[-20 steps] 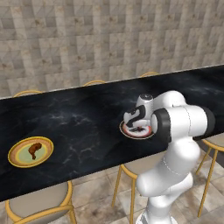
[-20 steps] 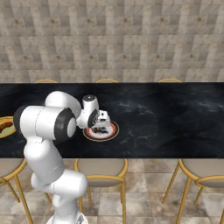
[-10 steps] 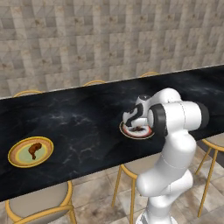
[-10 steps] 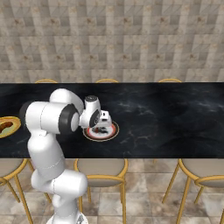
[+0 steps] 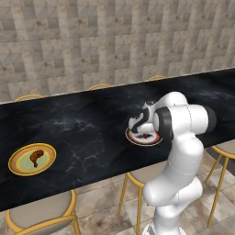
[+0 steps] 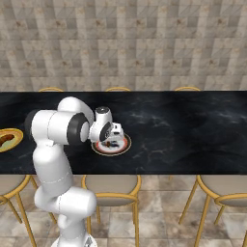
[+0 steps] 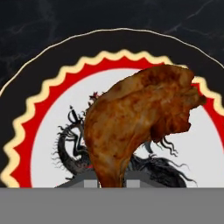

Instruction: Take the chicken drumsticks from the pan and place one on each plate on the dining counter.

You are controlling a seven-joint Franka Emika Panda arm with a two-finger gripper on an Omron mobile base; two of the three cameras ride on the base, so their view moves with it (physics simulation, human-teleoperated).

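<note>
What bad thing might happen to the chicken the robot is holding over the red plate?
The gripper is shut on just the thin end of the drumstick, so the heavy end might swing or slip. If it lets go too high, the drumstick might roll off the red-rimmed plate onto the dining counter.

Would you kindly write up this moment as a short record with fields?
surface: dining counter, black marble
yellow-rimmed plate: holds one chicken drumstick
red-rimmed plate: directly under the gripper
second drumstick: narrow end between the jaws, over the plate's white centre
gripper: shut on the second drumstick
contact with plate: cannot tell whether the drumstick rests on it
left to do: release onto the red-rimmed plate
seating: stools along the near side
</note>
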